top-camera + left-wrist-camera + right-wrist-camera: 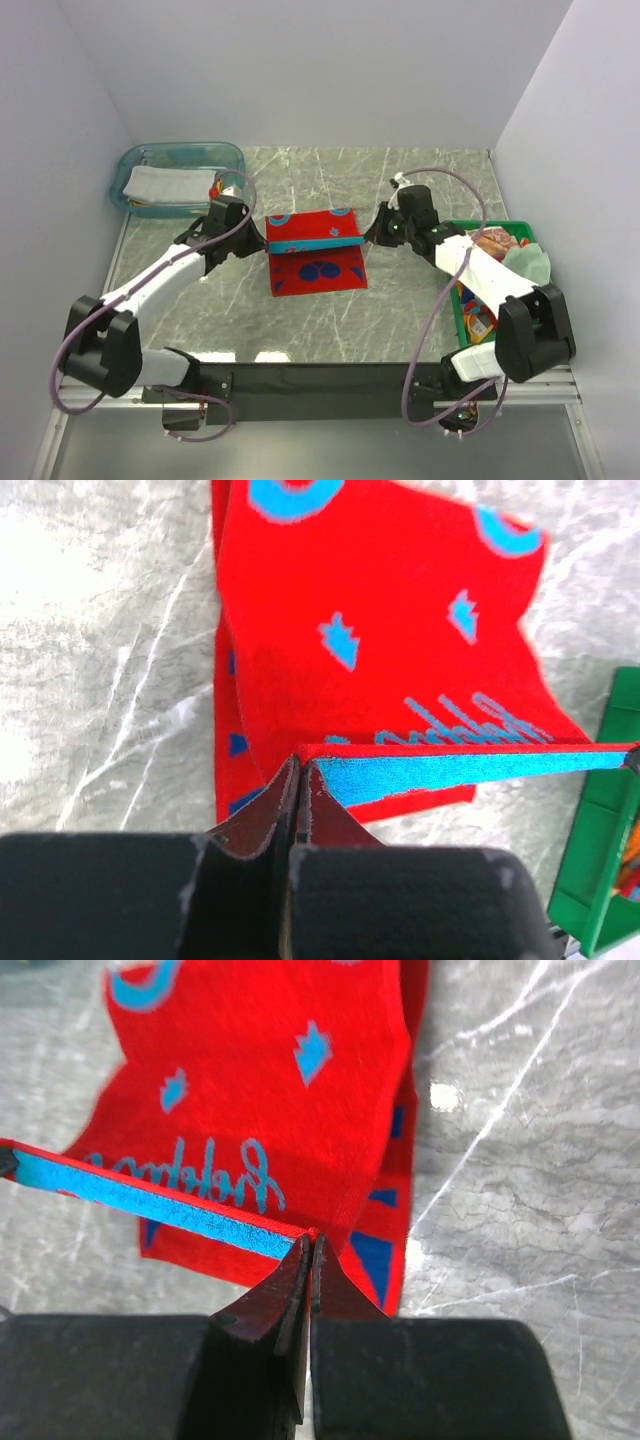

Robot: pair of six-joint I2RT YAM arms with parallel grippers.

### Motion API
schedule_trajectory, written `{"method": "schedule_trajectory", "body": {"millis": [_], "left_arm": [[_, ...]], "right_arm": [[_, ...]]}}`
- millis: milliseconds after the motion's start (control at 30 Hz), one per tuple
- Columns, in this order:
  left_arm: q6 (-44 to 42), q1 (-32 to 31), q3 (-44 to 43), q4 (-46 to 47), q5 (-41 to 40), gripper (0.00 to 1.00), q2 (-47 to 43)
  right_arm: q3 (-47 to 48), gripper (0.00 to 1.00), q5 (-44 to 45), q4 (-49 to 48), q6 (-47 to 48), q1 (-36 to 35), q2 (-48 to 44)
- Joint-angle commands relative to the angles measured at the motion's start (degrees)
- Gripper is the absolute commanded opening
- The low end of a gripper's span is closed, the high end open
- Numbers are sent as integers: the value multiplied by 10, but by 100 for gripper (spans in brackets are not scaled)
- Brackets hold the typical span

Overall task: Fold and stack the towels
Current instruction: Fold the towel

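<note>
At the tips of the left gripper (pixel 300 770), jaws are pinched shut on one corner of the red towel (pixel 315 250). The bite is shallow, only the very tip of the cloth. The right gripper (pixel 311 1250) is the same: closed on the opposite corner of the same blue-striped edge, also right at the tip.

Between the two, that edge runs taut and lifted. The upper half of the towel hangs from it, and the lower half lies flat on the table (pixel 420 180), mid-way between my arms.

Risks as I judge them:
- If the arms spread any further, a corner pulls out of its thin pinch and the fold collapses.
- If one arm leads, the edge lands skewed and the halves won't line up.
- If I carry too low, the flat half drags and bunches.
- If I let go before the edge is laid down, the raised half may flop back.

Further out, the right arm hangs over the green crate (pixel 463 300) and a pale green towel (pixel 530 262). A cable or elbow could snag there. A grey-white towel (pixel 165 185) sits in the tub (pixel 180 152) at far left, well apart.
</note>
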State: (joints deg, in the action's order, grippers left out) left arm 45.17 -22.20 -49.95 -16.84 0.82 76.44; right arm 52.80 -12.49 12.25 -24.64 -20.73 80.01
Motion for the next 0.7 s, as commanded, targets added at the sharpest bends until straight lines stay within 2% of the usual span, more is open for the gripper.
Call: {"method": "schedule_trajectory", "body": {"millis": [0,133,233,500,667], "left_arm": [[-15,-1,-17,-55,-58,1,-39],[-2,-14,8,-47,-44,1,-71],[10,-24,61,-23,-37,1,-71],[26,-38,127,67,-32,2,29],[38,-53,149,68,-46,7,27]], "right_arm": [[10,0,43,29,4,12,-39],[-21,0,34,23,-2,12,-73],[-57,0,27,1,-3,12,-71],[-115,0,14,-77,-8,13,36],[-128,0,-9,-74,-8,11,54]]}}
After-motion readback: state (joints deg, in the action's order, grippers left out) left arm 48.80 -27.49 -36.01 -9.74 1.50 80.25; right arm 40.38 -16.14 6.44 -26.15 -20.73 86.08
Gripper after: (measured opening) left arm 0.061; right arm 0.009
